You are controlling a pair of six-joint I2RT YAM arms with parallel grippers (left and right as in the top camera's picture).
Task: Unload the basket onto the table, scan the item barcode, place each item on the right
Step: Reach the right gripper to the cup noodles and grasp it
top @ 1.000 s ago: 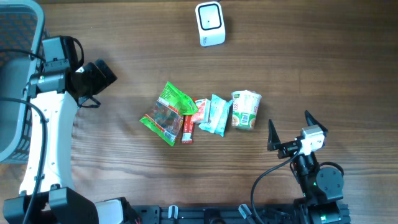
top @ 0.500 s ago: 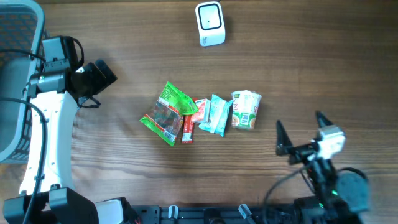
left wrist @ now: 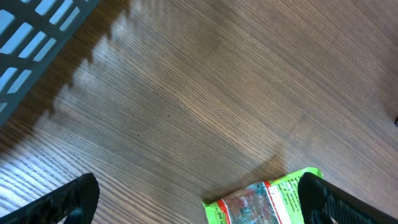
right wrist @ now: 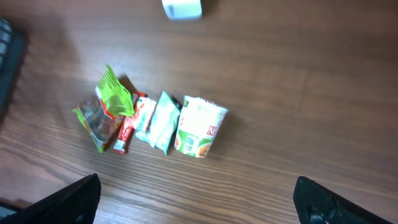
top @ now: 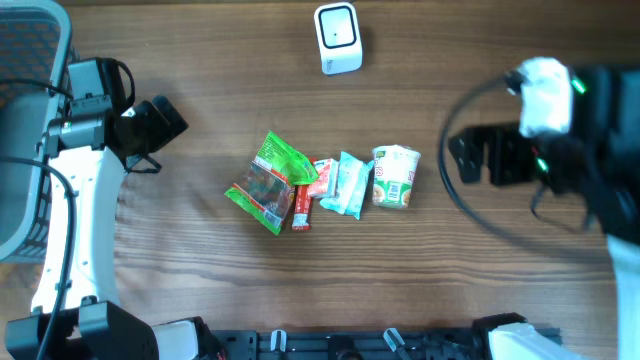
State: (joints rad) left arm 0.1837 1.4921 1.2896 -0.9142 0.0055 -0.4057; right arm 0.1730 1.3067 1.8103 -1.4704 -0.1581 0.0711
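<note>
Currently your left gripper (left wrist: 196, 191) and right gripper (right wrist: 196, 190) both gape wide, holding nothing; the noodle cup (top: 396, 176) lies mid-tabletop, the scanner (top: 337, 38) near the far edge.

Row on table (top: 200, 280), left to right: bag (top: 268, 183), stick pack (top: 302, 205), pouch (top: 347, 184), cup (top: 394, 176). Scanner (top: 337, 38) behind them; basket (top: 25, 130) far left.

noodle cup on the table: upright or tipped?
Tipped. The noodle cup lies on its side: the overhead and right wrist views show its printed wall facing up, beside the teal packet.
</note>
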